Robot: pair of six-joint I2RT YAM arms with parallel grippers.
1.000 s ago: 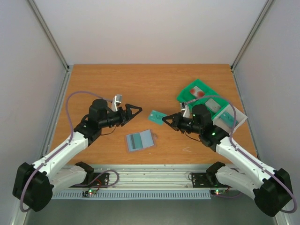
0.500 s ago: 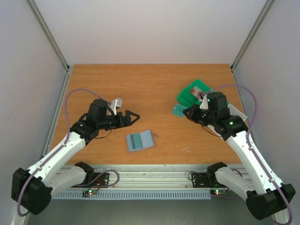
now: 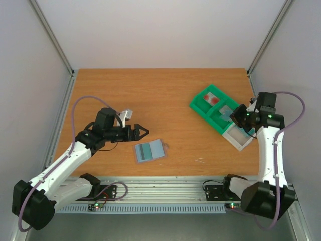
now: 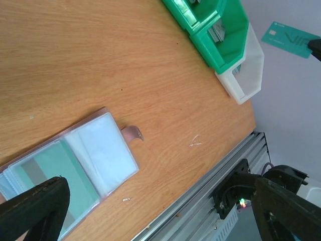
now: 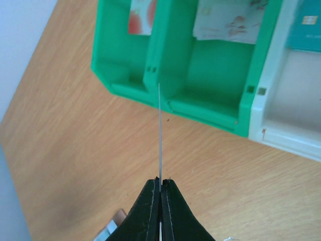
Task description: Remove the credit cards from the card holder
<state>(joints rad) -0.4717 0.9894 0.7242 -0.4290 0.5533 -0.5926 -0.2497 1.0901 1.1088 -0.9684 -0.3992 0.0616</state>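
Note:
The card holder (image 3: 149, 150) lies spread open on the table, grey-blue inside, with a teal-green card (image 4: 47, 173) in one sleeve. My left gripper (image 3: 142, 133) hovers open just left of it; in the left wrist view the holder (image 4: 95, 150) sits between its wide-apart fingers (image 4: 35, 206). My right gripper (image 5: 160, 183) is shut on a teal credit card (image 4: 292, 37), seen edge-on (image 5: 160, 130), above the green tray's near wall (image 5: 200, 108). A red card and a pale card lie in the tray's compartments, and a teal card in the white bin.
The green tray (image 3: 200, 106) stands at the right back of the table, with a white bin (image 3: 239, 142) joined to its near end. A metal rail (image 3: 160, 182) runs along the table's front edge. Grey walls close in both sides.
My right arm has swung from the table's middle out to the tray, carrying the teal card. My left gripper has opened fully and shifted slightly down toward the holder.

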